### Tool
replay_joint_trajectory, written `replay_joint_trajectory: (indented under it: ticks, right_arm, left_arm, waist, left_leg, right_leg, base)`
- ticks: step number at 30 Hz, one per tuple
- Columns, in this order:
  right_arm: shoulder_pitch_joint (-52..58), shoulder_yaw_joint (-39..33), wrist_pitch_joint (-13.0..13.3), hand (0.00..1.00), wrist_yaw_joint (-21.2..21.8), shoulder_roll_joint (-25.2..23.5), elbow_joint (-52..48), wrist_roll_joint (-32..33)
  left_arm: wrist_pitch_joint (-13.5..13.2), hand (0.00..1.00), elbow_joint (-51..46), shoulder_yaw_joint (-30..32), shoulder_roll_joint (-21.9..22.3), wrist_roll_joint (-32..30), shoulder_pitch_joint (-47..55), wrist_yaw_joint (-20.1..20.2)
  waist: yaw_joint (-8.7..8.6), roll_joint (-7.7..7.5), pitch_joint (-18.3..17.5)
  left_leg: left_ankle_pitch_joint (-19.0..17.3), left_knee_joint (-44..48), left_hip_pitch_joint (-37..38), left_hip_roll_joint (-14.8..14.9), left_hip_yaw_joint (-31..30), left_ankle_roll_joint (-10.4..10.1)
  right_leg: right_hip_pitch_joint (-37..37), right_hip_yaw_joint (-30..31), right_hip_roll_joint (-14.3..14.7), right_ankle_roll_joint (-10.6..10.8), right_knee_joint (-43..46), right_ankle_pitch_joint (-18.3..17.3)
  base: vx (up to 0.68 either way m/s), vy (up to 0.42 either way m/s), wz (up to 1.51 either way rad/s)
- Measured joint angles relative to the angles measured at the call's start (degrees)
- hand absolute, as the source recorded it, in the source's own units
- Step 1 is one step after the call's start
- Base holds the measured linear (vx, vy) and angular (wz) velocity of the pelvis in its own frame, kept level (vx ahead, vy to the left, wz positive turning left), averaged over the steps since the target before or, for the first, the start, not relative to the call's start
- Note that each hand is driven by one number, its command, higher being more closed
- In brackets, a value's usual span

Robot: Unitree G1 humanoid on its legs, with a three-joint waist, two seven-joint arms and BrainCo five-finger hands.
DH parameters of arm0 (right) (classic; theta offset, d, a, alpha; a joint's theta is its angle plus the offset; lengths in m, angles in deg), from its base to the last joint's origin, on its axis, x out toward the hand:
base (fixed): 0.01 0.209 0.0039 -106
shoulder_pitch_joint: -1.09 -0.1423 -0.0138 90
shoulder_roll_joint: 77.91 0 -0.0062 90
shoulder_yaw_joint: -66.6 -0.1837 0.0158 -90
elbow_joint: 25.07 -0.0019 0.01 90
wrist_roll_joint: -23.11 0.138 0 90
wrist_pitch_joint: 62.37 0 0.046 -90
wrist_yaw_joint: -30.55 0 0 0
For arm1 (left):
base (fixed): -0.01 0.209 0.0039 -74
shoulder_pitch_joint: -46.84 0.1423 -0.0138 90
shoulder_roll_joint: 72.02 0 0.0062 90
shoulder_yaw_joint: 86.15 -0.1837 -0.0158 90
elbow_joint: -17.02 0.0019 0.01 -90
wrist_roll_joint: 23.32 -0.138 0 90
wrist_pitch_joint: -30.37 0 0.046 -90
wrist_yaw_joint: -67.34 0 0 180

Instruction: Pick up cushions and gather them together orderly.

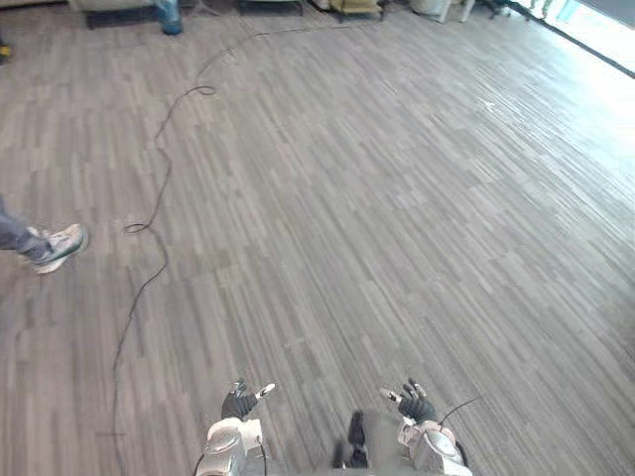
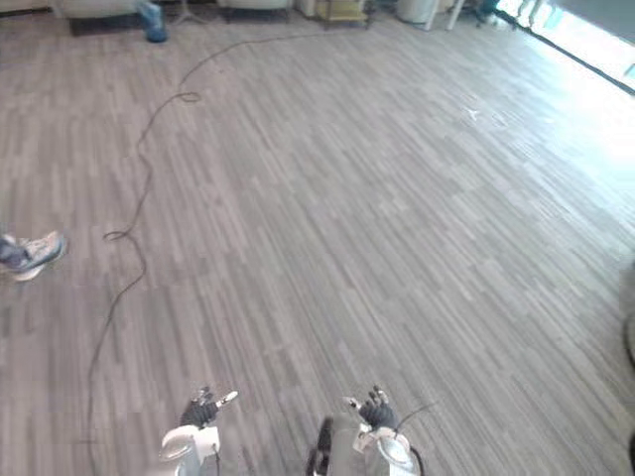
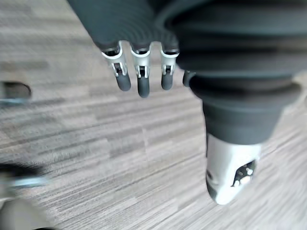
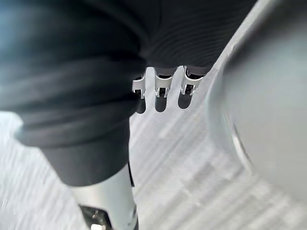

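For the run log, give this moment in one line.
left hand: open, empty | right hand: open, empty | floor: wood planks | person's shoe: far left

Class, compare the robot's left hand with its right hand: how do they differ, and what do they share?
The left hand hangs at lower left, on the side of a person's shoe; the right hand hangs at lower right. The left hand's fingers show longer than the right hand's fingers. Both are relaxed, empty, above the grey plank floor.
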Motion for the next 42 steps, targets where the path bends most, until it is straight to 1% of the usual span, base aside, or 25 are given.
replay_joint_trajectory:
  ticks: [2,3,4,5,8,9,13,16,18,19,20,21,24,25,27,28,29,32,35,36,38,39,40,41,42]
  right_arm:
    - [-0.21,-0.02,-0.17,0.00,0.21,0.99,1.47,-0.58]
    - [-0.33,-0.18,-0.25,0.00,0.54,1.70,1.42,-0.92]
    - [-0.81,-0.88,-0.30,0.00,0.79,3.02,1.37,-1.17]
    - [-0.80,-1.53,-0.28,0.00,0.87,3.02,1.15,-1.19]
    - [-0.85,-1.50,-0.57,0.00,0.56,3.17,-0.20,-1.11]
    - [-0.80,0.25,-1.10,0.00,0.38,2.33,-0.03,-1.07]
    - [-0.19,3.37,-1.66,0.00,0.52,0.32,0.09,-1.04]
    - [0.10,3.39,-1.95,0.00,0.53,-0.28,0.86,-1.06]
    - [0.16,3.33,-1.93,0.00,0.46,-0.11,1.59,-1.07]
    - [0.37,3.36,-1.92,0.00,0.45,-0.14,2.09,-1.07]
    - [0.78,3.27,-1.95,0.00,0.48,-0.52,2.89,-1.11]
    - [0.88,3.50,-1.91,0.00,0.74,-1.26,2.79,-1.14]
    - [1.60,3.34,-1.79,0.00,0.73,-1.24,2.25,-1.19]
    - [2.13,3.40,-1.25,0.00,0.84,-0.90,1.52,-1.38]
    - [2.48,3.35,-1.03,0.00,1.15,-0.84,0.26,-2.56]
    - [2.48,3.07,-0.62,0.00,1.26,-0.89,-1.39,-3.34]
    - [2.42,2.84,-0.38,0.00,1.29,-0.89,-1.86,-3.39]
    - [1.62,2.17,-0.19,0.00,1.39,-0.03,-2.89,-3.40]
    - [1.62,1.17,-0.25,0.00,1.36,1.02,-2.13,-3.40]
    - [1.68,1.21,-0.35,0.00,1.34,1.21,-1.80,-3.39]
    - [1.40,1.35,-0.43,0.00,1.68,2.57,-2.10,-3.43]
    - [1.16,2.30,-0.53,0.00,1.75,3.05,-2.84,-3.39]
    - [0.80,2.66,-0.62,0.00,1.73,3.43,-3.08,-3.35]
    - [0.09,2.92,-1.04,0.00,1.49,3.59,-2.40,-3.20]
    - [-0.18,3.45,-1.40,0.00,1.22,2.77,-1.70,-3.11]
  left_arm:
    - [0.14,0.00,0.51,-1.19,-0.16,-0.28,0.80,0.15]
    - [0.44,0.00,0.83,-1.00,0.28,-0.41,1.10,0.19]
    - [0.47,0.00,0.85,0.65,1.63,-1.20,1.20,0.37]
    - [0.47,0.00,0.84,0.93,1.84,-1.48,1.06,0.28]
    - [0.53,0.00,-0.65,4.10,2.61,-1.50,1.91,0.31]
    - [0.45,0.00,-2.70,4.90,2.37,-1.45,2.12,0.30]
    - [-0.65,0.00,-6.71,4.62,1.47,-1.22,3.97,0.32]
    - [-0.89,0.00,-8.70,5.20,1.97,-0.63,5.15,0.22]
    - [-1.35,0.00,-9.04,5.22,1.76,0.60,6.17,0.11]
    - [-1.94,0.00,-9.44,5.13,1.76,1.47,6.35,0.13]
    - [-1.85,0.00,-9.08,5.15,0.87,1.06,6.13,0.15]
    - [-1.79,0.00,-8.60,5.17,0.13,0.81,5.95,0.17]
    - [-1.44,0.00,-6.71,5.54,-1.00,0.80,5.52,0.11]
    - [-0.76,0.00,-5.17,5.23,-0.54,0.77,5.32,0.09]
    - [-0.62,0.00,-3.93,4.15,-0.29,0.75,4.79,0.07]
    - [-0.44,0.00,-3.00,3.25,0.10,0.76,3.91,0.11]
    - [-0.44,0.00,-2.48,2.93,0.27,0.77,3.29,0.12]
    - [-0.24,0.00,0.57,0.40,0.62,0.73,0.61,0.32]
    - [-0.28,0.00,0.95,-1.68,1.29,-0.82,1.08,0.48]
    - [-0.34,0.00,0.81,-1.04,1.78,-1.57,1.70,0.50]
    - [-0.30,0.00,0.73,-0.79,2.50,-2.60,1.78,0.44]
    - [-0.23,0.00,0.18,0.54,2.74,-2.61,1.77,0.43]
    - [-0.19,0.00,-0.30,1.70,2.82,-2.59,2.00,0.34]
    - [-0.16,0.00,-1.07,3.11,3.02,-2.58,2.69,0.35]
    - [-0.18,0.00,-2.43,4.06,2.69,-2.54,3.17,0.29]
  waist:
    - [-0.30,-0.02,0.01]
    - [-0.64,0.92,0.24]
    - [-0.50,3.84,-0.16]
    - [-0.54,4.51,-0.16]
    - [-0.06,7.16,1.39]
    - [0.73,6.26,2.47]
    - [1.92,3.41,2.10]
    - [4.00,3.47,1.84]
    - [4.31,3.18,1.31]
    - [5.13,2.63,0.43]
    - [5.58,0.87,-1.06]
    - [5.35,-0.35,-1.78]
    - [5.20,-2.16,-1.61]
    - [4.65,-0.79,-1.25]
    - [4.29,0.49,-1.41]
    - [3.19,1.97,-1.06]
    - [3.05,2.11,-1.00]
    - [1.23,1.70,-0.46]
    - [0.07,1.09,-0.70]
    - [-0.35,1.08,-1.03]
    - [-0.50,3.55,-1.64]
    - [-0.68,5.26,-0.73]
    - [-0.53,6.29,-0.12]
    - [-0.12,7.55,0.69]
    - [0.26,7.17,1.56]
  left_leg:
    - [-0.57,-1.19,3.56,-1.19,-0.69,-2.61]
    - [-1.11,-1.05,6.22,-0.80,-2.05,-3.55]
    - [-0.38,2.54,6.27,1.95,-2.53,-5.02]
    - [0.61,7.52,4.51,3.25,-3.32,-6.56]
    - [10.90,43.81,-8.77,10.48,-9.23,-4.65]
    - [6.91,55.40,-14.92,11.44,-10.70,-3.88]
    - [2.43,51.66,-27.52,9.50,-10.95,-1.91]
    - [2.51,29.57,-34.50,5.61,-12.86,-2.36]
    - [7.26,14.46,-37.47,2.95,-15.05,-3.36]
    - [12.85,13.78,-37.97,2.37,-14.92,-3.37]
    - [14.95,14.19,-37.27,0.97,-14.00,-0.11]
    - [12.91,15.40,-36.77,0.37,-12.56,1.55]
    - [6.83,16.34,-27.18,-1.64,-8.37,5.11]
    - [4.56,13.84,-20.01,-1.81,-8.06,5.39]
    - [2.61,10.57,-14.31,-1.82,-7.63,5.11]
    - [0.40,6.58,-9.01,-1.94,-7.57,3.70]
    - [-0.37,5.14,-7.11,-2.00,-7.46,3.11]
    - [-1.12,1.31,-0.43,-2.06,-6.58,3.10]
    - [-1.12,-0.63,5.81,-3.56,-9.61,3.09]
    - [-1.11,0.64,7.62,-3.74,-11.34,3.07]
    - [-0.39,11.58,4.50,-0.35,-13.03,1.81]
    - [3.46,26.01,-1.32,2.74,-14.21,-2.93]
    - [9.07,36.56,-5.80,5.15,-15.31,-5.23]
    - [8.49,47.74,-10.23,8.33,-14.90,-5.85]
    - [5.77,54.55,-13.89,10.16,-14.43,-5.36]
  right_leg:
    - [0.86,-1.10,2.30,-3.55,-12.13,7.86]
    - [0.93,0.43,3.35,-9.17,-10.14,12.84]
    - [1.14,-0.68,4.74,-9.88,-6.15,8.39]
    - [1.33,-0.53,5.21,-9.35,-4.90,6.60]
    - [9.30,3.63,10.34,-9.82,-6.96,1.56]
    - [15.96,7.63,12.21,-10.52,-9.12,-0.76]
    - [27.10,16.36,12.40,-10.01,-15.44,-4.44]
    - [33.62,24.47,10.21,-7.37,-18.50,-6.80]
    - [37.46,28.39,7.79,-5.43,-20.32,-9.59]
    - [38.56,30.25,6.42,-4.74,-20.74,-10.68]
    - [38.15,32.08,4.40,-4.62,-19.16,-10.59]
    - [36.24,32.12,2.82,-2.71,-14.70,-9.49]
    - [26.90,31.23,0.75,9.25,14.63,-2.77]
    - [21.18,26.57,0.38,9.78,28.16,-2.27]
    - [15.87,21.50,-0.29,7.98,34.25,-3.14]
    - [10.96,15.17,-1.16,5.07,34.90,-4.81]
    - [8.71,12.83,-1.25,3.86,33.70,-5.61]
    - [1.60,3.19,-0.80,1.11,15.75,-6.45]
    - [1.02,4.50,1.10,-0.58,-6.60,2.62]
    - [1.02,6.64,1.19,-5.35,-4.49,8.73]
    - [1.69,5.36,2.19,-6.07,0.28,4.38]
    - [4.03,5.14,3.74,-6.33,0.13,1.90]
    - [6.34,5.89,5.17,-6.74,-0.77,0.74]
    - [10.35,6.77,7.67,-7.53,-2.81,-0.50]
    - [15.93,8.42,9.44,-8.06,-5.57,-1.81]
  base:
    - [0.67,-0.053,0.05]
    - [0.65,-0.090,-0.19]
    - [0.67,-0.118,-0.20]
    - [0.66,-0.149,-0.35]
    - [0.72,-0.125,-0.78]
    - [0.61,-0.014,-1.14]
    - [0.54,0.033,-1.07]
    - [0.65,0.226,-1.30]
    - [0.73,0.368,-0.98]
    - [0.96,0.482,-1.14]
    - [0.83,0.399,-0.92]
    - [0.85,0.382,-0.76]
    - [0.84,0.388,-0.68]
    - [0.61,0.254,-0.74]
    - [0.54,0.203,-0.69]
    - [0.54,0.179,-0.59]
    - [0.52,0.156,-0.47]
    - [0.53,0.086,0.03]
    - [0.62,-0.038,0.45]
    - [0.72,-0.144,0.44]
    - [0.86,-0.199,0.23]
    - [0.70,-0.157,-0.09]
    - [0.70,-0.115,-0.40]
    - [0.69,-0.073,-0.68]
    - [0.69,-0.051,-0.72]
